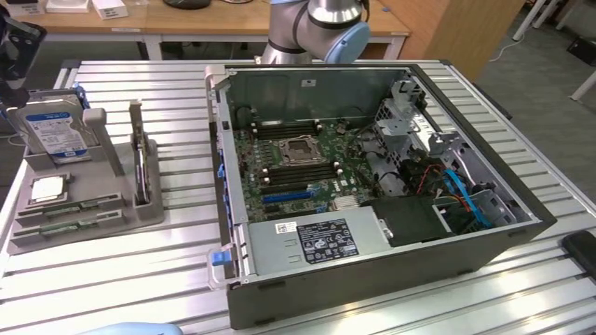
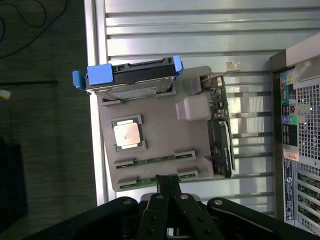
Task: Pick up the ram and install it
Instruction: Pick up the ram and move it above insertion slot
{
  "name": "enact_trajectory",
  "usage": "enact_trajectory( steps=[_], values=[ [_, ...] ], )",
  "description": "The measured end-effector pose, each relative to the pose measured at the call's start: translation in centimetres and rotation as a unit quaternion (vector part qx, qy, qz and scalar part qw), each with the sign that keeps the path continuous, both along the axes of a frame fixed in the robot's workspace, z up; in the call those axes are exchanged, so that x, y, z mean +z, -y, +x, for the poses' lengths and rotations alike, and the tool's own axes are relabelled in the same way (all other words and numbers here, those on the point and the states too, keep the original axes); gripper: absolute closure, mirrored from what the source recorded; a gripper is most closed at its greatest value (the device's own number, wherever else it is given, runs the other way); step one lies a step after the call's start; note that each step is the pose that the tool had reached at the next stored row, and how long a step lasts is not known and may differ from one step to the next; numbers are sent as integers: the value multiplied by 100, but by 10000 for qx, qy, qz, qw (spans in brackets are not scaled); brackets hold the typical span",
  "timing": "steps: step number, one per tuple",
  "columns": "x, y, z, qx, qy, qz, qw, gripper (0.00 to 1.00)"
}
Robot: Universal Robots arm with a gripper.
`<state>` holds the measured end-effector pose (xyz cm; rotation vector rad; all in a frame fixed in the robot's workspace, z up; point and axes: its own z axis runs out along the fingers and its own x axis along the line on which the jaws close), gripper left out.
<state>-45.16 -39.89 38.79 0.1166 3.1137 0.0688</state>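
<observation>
Two ram sticks lie in slots at the near end of a grey holder tray [image 1: 121, 216]: one ram stick [image 1: 72, 207] [image 2: 155, 160] and a second ram stick [image 1: 70, 225] [image 2: 142, 181] beside it, both thin green boards. My gripper [image 2: 167, 179] hangs high above the tray, its fingers closed together with nothing between them, and its tip lines up over the second stick. In the exterior view the gripper [image 1: 14, 49] is a dark shape at the far left, above the hard drive.
The tray also holds a blue-labelled hard drive [image 1: 56, 129] [image 2: 132, 80], a CPU [image 1: 49, 188] [image 2: 126, 134] and an upright dark card [image 1: 139, 160] [image 2: 220, 130]. The open computer case [image 1: 373, 237] lies to the exterior view's right, its motherboard [image 1: 293, 157] exposed. The slatted metal table [image 1: 112, 279] lies beneath.
</observation>
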Motion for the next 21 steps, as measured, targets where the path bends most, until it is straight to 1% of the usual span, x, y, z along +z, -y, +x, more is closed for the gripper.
enact_trajectory(
  steps=[9,10,11,12,13,16,21],
  values=[
    [0,0,0,0,0,0,10000,90],
    [0,0,0,0,0,-2,10000,90],
    [-5,0,0,0,1,-11,10000,90],
    [-12,0,0,0,-4,-13,10000,90],
    [-24,0,0,0,-12,-18,10000,90],
    [-74,0,0,0,-22,-30,10000,90],
    [-166,-1,0,-1,-38,-34,10000,90]
  ],
)
